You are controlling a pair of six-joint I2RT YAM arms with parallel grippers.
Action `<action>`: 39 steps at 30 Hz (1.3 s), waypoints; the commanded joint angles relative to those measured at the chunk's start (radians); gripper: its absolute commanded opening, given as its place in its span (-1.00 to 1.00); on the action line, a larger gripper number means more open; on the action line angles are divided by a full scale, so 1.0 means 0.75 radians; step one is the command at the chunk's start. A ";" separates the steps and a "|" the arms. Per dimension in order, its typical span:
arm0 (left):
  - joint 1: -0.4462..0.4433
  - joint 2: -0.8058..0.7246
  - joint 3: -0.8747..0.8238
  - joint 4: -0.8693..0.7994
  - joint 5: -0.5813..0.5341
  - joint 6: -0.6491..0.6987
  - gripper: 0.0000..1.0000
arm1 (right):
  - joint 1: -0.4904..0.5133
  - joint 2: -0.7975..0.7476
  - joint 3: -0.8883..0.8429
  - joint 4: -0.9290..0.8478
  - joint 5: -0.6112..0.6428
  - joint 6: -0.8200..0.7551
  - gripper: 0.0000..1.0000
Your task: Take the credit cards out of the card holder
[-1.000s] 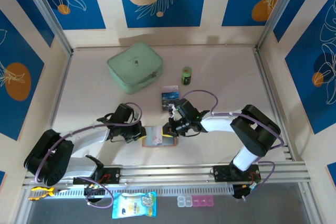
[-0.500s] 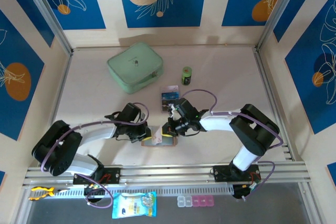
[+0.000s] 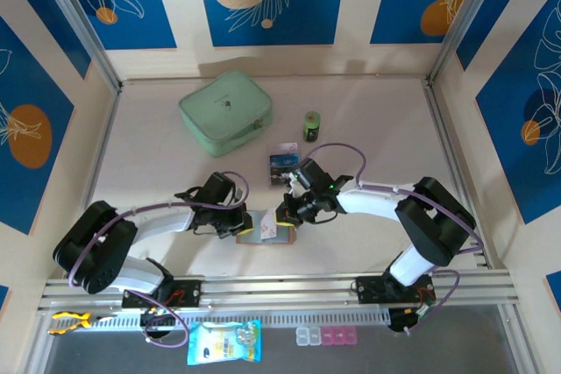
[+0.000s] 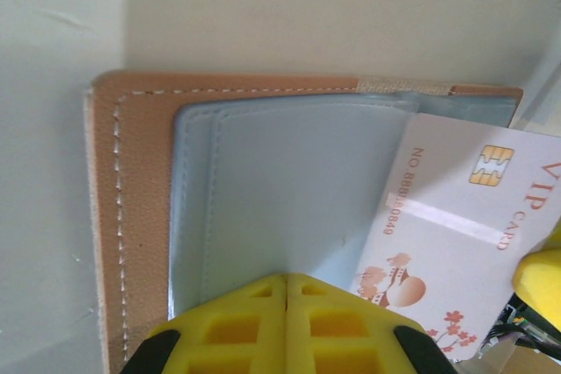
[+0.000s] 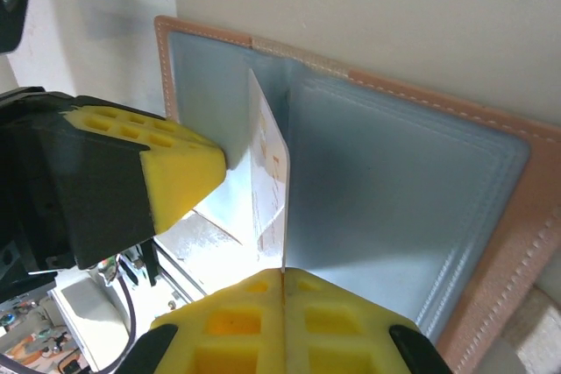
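We see the right pincer [image 5: 283, 279] pinching a white card [image 5: 270, 172] on edge; its long axis runs straight ahead into the open holder [image 5: 403, 181]. The left pincer [image 4: 287, 285], pressed together, rests on the holder alongside.

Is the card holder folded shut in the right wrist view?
No, the card holder lies open with its grey inner pockets showing, and a white card stands on edge over it.
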 commanded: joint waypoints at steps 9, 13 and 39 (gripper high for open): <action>-0.005 0.004 -0.044 0.003 -0.020 -0.015 -0.89 | 0.024 0.014 0.156 -0.318 0.072 -0.105 -1.00; -0.006 0.006 -0.049 0.013 -0.016 -0.017 -0.90 | 0.051 0.050 0.198 -0.335 0.086 -0.096 -1.00; 0.000 -0.079 -0.020 -0.055 -0.051 -0.004 -0.87 | 0.115 0.034 0.292 -0.435 0.214 -0.026 -0.99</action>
